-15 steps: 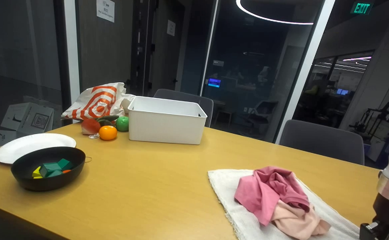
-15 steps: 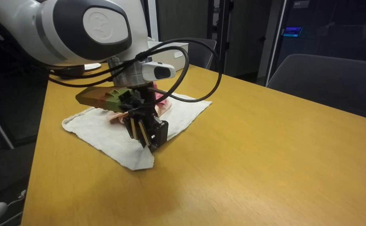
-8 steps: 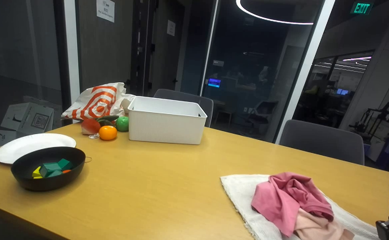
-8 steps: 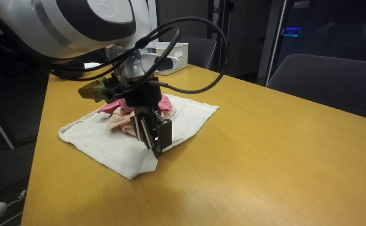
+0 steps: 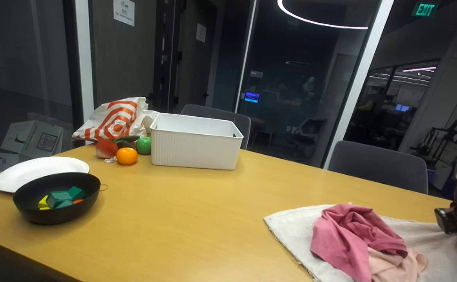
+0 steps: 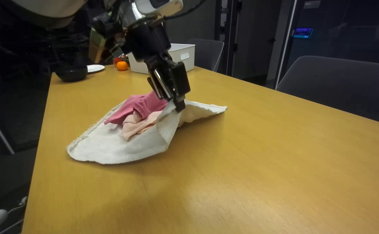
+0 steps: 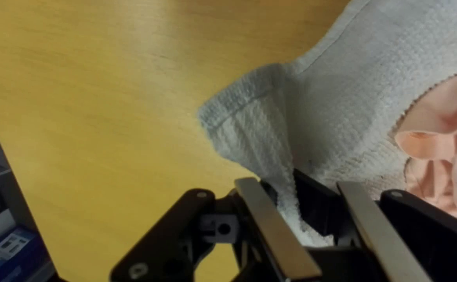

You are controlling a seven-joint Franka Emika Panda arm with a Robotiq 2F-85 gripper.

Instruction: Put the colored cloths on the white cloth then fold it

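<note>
Held near one corner, a white cloth (image 6: 108, 151) stands raised on that side above a wooden table (image 6: 257, 169), with a pink cloth (image 6: 137, 105) and a peach cloth (image 6: 136, 128) bunched together on top of it. The Robotiq gripper (image 7: 287, 192) has its fingers closed on a narrow fold of the white cloth; in the wrist view the hemmed corner pokes out past the fingertips. The piling appears done and folding looks like the step in hand, the raised flap not yet over the pink and peach cloths. Woven, limp and apparently light, the white cloth should grip well but sag wherever unheld; a bite close to the hem looks the best hold, carried over low and slowly so the rest does not skid. Farther along the table, in both exterior views, are a black bowl (image 5: 56, 215), a white plate (image 5: 36, 168), an orange (image 5: 127, 156) and a white bin (image 5: 195, 150).
</note>
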